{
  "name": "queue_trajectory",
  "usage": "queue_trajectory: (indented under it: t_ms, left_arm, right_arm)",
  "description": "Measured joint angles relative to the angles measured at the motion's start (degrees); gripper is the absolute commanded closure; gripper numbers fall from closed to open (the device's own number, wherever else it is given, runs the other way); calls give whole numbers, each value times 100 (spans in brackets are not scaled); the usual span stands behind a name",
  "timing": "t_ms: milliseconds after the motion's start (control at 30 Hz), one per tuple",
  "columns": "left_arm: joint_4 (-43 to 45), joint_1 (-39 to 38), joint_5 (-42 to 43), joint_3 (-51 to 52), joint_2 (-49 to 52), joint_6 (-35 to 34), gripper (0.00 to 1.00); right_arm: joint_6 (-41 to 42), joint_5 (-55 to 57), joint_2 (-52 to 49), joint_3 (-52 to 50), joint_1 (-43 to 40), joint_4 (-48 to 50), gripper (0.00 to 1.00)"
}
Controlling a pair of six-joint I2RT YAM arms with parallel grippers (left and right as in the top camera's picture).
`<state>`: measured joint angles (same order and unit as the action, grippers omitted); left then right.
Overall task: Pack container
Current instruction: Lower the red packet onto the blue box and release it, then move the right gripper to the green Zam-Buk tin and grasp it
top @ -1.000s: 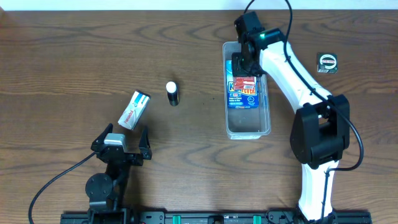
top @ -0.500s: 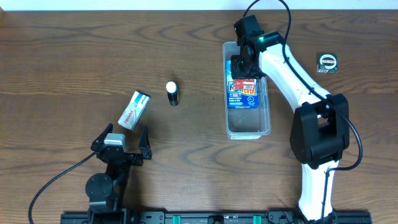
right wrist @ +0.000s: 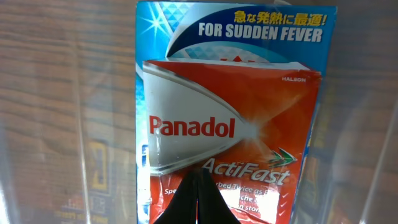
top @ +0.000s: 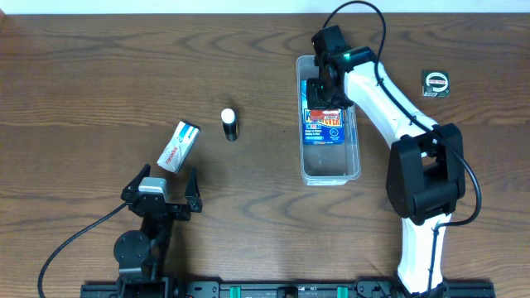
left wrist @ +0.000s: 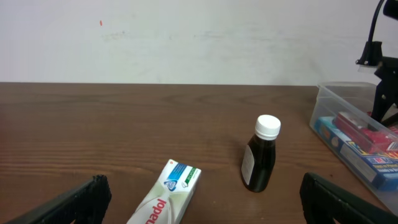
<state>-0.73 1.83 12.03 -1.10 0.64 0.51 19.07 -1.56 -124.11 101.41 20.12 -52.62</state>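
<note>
My right gripper (right wrist: 198, 190), fingers pressed together and empty, hangs over the Panadol pack (right wrist: 230, 124) in the container (top: 331, 170) just right of centre. A careless lift could snag the pack. My left gripper (top: 163, 184) is spread.

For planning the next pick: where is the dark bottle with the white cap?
Overhead view, left of centre: the bottle stands upright between the white Panadol box and the container.

Red-and-silver Panadol packet (right wrist: 249, 155); blue fever-relief box (right wrist: 180, 31), white lettering; clear container (top: 330, 171); dark brown bottle (left wrist: 259, 163), white cap (left wrist: 268, 126); white-green carton (left wrist: 166, 194); brown wood-grain table (top: 99, 74).
</note>
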Motion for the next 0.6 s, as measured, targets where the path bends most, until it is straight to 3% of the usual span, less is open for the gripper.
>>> queue_trajectory:
  t_ms: [367,600]
  left_arm:
    - [2,0,0,0,0,-2,2]
    - [0,0,0,0,0,0,2]
  right_arm:
    - [-48,-17,0,256,0,-170,88]
    - [-195,-17,76,1263,-42,-750,66]
